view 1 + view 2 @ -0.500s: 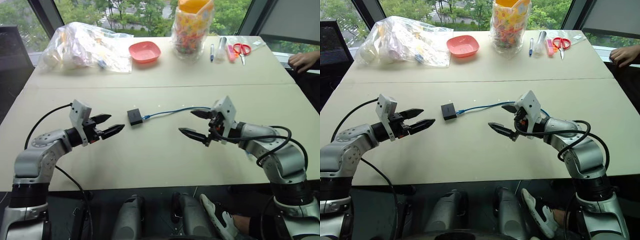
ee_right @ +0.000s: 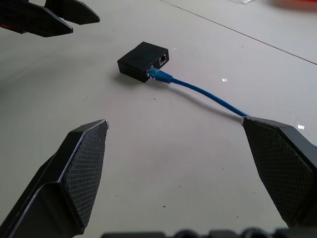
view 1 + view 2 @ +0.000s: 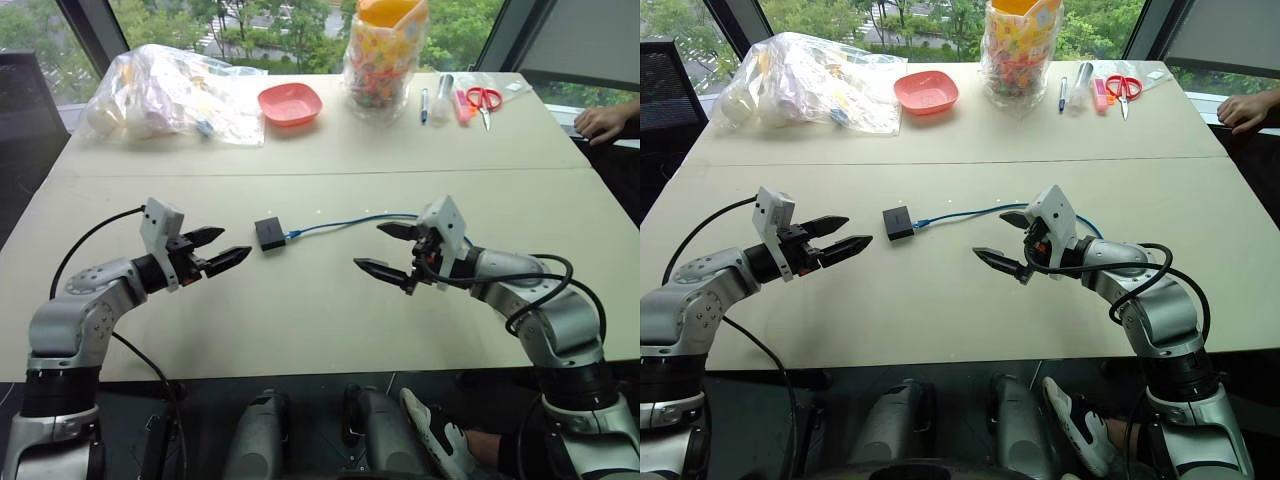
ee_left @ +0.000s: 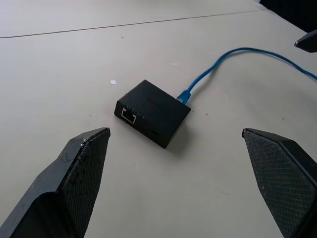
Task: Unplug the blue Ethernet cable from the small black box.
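small black box [image 3: 269, 233] sits flat on the table [image 3: 300, 310], centre-left of the frame, just above the midline. blue Ethernet cable [image 3: 345, 222] is plugged into its right-hand side, plug seated, cord arcing right across the tabletop toward the right arm. The right wrist view shows a second, empty port next to the plugged one; the left wrist view shows another empty port on the face toward the left arm.

left gripper [image 3: 222, 250] hovers just left of the box, fingers spread, nothing in them, pointed at it. Looks staged to pin or grab the box body so it won't slide when the plug gets pulled. right gripper [image 3: 388, 248] hangs lower right of the box, well apart from it, jaws spread wide and empty, the cord passing close by its upper finger. Probably set up to take the cable near the plug.

Unplug not started.

Clutter along the top edge, away from the work: plastic bag [image 3: 170, 95] upper left, red bowl [image 3: 289, 103], candy jar [image 3: 382, 55], pens and scissors [image 3: 484, 100] upper right. A person's hand [image 3: 606, 121] rests at the right edge.
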`<state>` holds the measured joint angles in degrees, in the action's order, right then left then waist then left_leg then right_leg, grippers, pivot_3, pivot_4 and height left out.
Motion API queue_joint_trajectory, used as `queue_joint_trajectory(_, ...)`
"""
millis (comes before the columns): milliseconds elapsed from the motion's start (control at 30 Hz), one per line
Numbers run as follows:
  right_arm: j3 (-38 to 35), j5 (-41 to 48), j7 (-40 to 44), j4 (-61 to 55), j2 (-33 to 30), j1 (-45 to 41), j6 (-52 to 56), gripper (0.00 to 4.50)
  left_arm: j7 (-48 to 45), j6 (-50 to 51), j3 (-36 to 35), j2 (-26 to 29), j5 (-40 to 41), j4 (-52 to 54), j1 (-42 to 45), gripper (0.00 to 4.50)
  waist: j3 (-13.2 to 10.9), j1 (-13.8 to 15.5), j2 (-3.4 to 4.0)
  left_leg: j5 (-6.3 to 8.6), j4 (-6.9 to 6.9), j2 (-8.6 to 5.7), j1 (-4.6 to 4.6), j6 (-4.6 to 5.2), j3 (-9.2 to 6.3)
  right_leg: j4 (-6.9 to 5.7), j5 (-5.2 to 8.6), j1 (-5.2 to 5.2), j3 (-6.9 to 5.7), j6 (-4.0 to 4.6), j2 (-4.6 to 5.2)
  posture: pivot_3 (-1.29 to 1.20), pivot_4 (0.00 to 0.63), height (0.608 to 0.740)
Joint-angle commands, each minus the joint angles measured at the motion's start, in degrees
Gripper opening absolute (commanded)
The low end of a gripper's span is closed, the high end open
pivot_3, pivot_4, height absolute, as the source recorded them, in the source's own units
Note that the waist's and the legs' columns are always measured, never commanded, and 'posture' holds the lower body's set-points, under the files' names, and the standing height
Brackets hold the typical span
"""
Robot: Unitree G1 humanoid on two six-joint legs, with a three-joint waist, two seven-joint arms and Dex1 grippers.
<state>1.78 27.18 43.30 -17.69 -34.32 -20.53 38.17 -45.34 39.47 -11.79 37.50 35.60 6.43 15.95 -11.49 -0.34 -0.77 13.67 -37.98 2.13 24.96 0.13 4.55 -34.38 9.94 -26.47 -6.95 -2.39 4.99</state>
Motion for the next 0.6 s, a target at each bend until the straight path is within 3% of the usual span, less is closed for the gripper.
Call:
queue_joint_trajectory(33, 0.2, -0.6, 0.9, 0.9, 0.6, -1.3, -2.6, 4.50, 0.0, -1.3, -1.2, 0.6, -0.1, 1.6, 1.1, 4.48, 0.0, 0.0, 0.00, 0.00, -0.01, 0.00, 0.00, 0.00, 0.00, -0.01, -0.01, 0.00, 0.00, -0.02, 0.00, 0.00, 0.150, 0.740)
queue_joint_trajectory(233, 4.0, -3.8, 4.8, 14.1, 4.3, -9.9, -7.8, 4.50, -4.7, -1.0, -0.1, 4.7, -0.6, -0.5, 3.7, 4.48, 0.0, -0.4, -0.01, -0.02, -0.09, -0.10, -0.01, -0.01, 0.02, -0.04, -0.08, -0.01, 0.01, 0.04, -0.06, 0.00, 0.150, 0.740)
queue_joint_trajectory(433, 11.1, -12.8, 13.9, 48.0, 13.4, -29.4, -22.3, 4.50, -16.3, 4.4, -3.1, 16.2, 3.8, -0.5, 2.5, 4.48, 0.0, -0.9, -0.02, -0.04, -0.09, 0.02, -0.11, -0.03, 0.05, -0.17, -0.14, -0.04, 0.08, 0.09, -0.32, 0.00, 0.150, 0.740)
queue_joint_trajectory(600, 14.2, -20.0, 18.7, 70.3, 20.0, -39.8, -34.6, 4.50, -16.3, 7.4, -7.9, 18.8, 6.7, 3.7, -2.0, 4.48, -0.1, -0.5, 0.04, -0.05, 0.00, 0.12, -0.09, -0.04, 0.04, -0.26, -0.16, -0.10, 0.09, -0.04, -0.37, 0.00, 0.150, 0.740)
